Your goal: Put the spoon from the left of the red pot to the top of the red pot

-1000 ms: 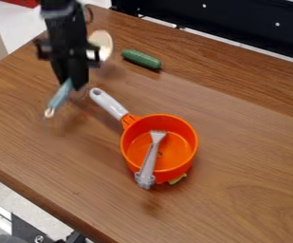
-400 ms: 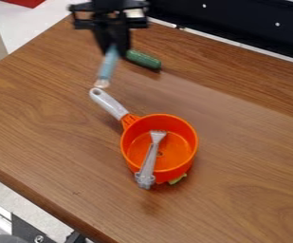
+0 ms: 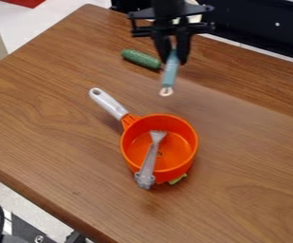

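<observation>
Gripper (image 3: 172, 56): above table (image 3: 250, 166) | 2 fingers: closed on spoon (image 3: 169, 75) by teal handle | orange pot (image 3: 187, 159): on table, grey utensil (image 3: 151, 159) inside

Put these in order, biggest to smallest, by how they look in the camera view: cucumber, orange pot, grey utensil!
1. Orange pot, with its handle
2. Grey utensil, slimmer but much longer than the cucumber
3. Cucumber

Worktop (image 3: 53, 137): wood-grained up to near edge, smooth, faint sheen; orange pot (image 3: 174, 173): smooth glossy plastic; pot handle (image 3: 110, 104): smooth plastic; 1 grey utensil (image 3: 150, 160): satin; cucumber (image 3: 141, 59): bumpy; spoon handle (image 3: 170, 71): smooth, matt.
</observation>
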Controlling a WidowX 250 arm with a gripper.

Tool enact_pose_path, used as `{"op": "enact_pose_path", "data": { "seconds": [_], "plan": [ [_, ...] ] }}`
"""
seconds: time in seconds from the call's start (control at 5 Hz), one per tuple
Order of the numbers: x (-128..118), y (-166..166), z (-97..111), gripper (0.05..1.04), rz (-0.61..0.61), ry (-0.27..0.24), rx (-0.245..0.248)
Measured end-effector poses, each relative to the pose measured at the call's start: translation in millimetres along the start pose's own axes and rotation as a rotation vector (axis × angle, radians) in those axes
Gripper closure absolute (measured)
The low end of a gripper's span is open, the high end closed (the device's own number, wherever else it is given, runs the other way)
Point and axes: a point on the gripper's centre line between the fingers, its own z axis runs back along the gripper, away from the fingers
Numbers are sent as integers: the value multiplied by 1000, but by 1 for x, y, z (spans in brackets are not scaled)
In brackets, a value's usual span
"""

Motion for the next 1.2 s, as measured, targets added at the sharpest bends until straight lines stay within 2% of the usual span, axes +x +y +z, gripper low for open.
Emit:
{"op": "enact_pose_path", "data": {
  "seconds": [0.2,0.4,0.6,0.8,1.0,1.2],
  "plan": [
    [14,-15,-14,869,-26,-14,27],
    [23,-23,-27,869,-50,-21,28],
    [24,-24,-49,869,-110,-6,56],
    [19,-24,-63,869,-172,37,87],
    [19,-23,-66,869,-227,45,108],
    [18,-23,-67,869,-266,51,108]
  ]
}}
